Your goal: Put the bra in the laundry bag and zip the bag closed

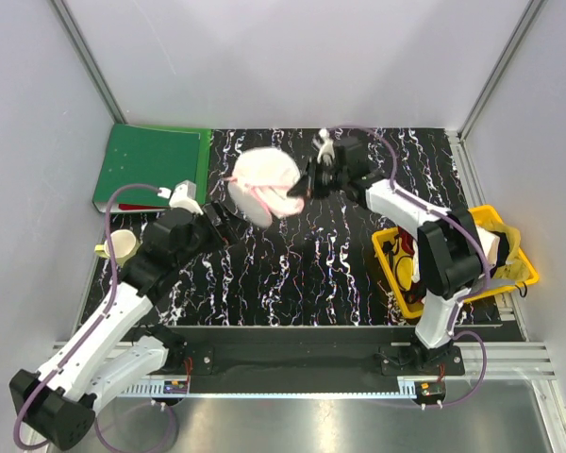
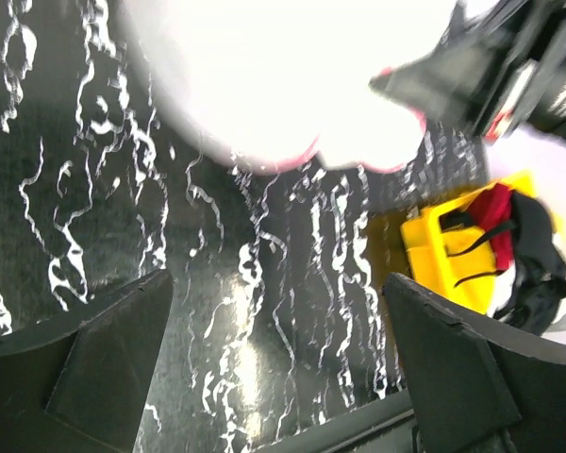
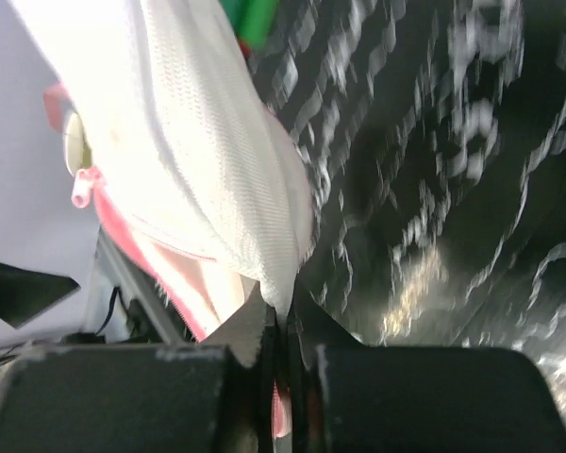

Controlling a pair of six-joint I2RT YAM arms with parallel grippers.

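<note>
Bag (image 1: pixel 262 181) hangs over the back middle of the table (image 1: pixel 340 274), and I have my right gripper (image 3: pixel 281 316) pinched tight on its lower edge, white mesh and pink rim caught between the fingers. My left gripper (image 2: pixel 275 283) is spread wide just beside the bag's left side, holding nothing. A yellow basket (image 1: pixel 393 278) of clothes sits far right

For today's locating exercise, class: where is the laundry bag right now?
In the top view, the laundry bag is far-centre, right of the green folder, its edge pinched by the right hand.
</note>
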